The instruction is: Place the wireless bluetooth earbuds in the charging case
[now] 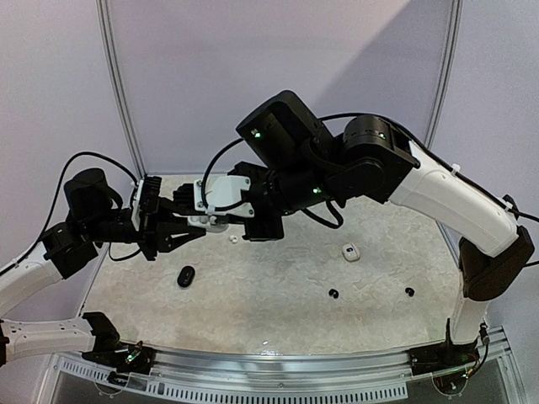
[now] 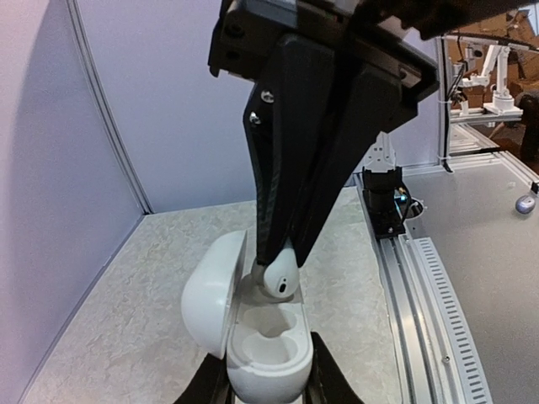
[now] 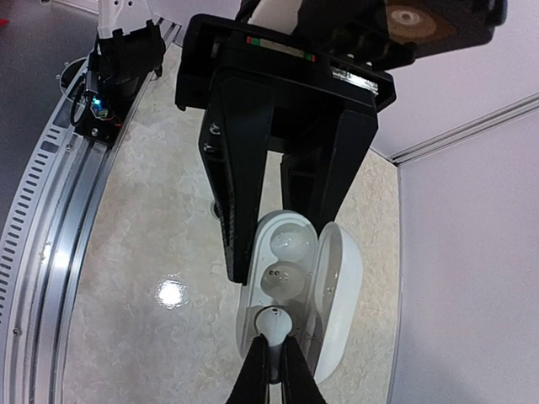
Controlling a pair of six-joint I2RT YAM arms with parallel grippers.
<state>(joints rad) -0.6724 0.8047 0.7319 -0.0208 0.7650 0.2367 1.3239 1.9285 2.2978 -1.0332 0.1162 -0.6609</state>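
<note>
The right claw (image 3: pixel 272 347) is closed tight on one white earbud (image 3: pixel 271 320), pinched at the very tips. Directly under the tips is the open charging case (image 3: pixel 296 278), with its lid (image 3: pixel 341 286) standing to one side. The bud's head is at the rim of a socket; whether it touches, I cannot tell. The left claw (image 2: pixel 269 374) is closed around the case's lower body and holds it above the table (image 1: pixel 278 311). In my judgement, the bud should be lined up with the socket first, pressed gently, and released only when seated. Away from both claws, a loose white bud (image 1: pixel 232 238) lies near and two black buds (image 1: pixel 333 293) well apart.
</note>
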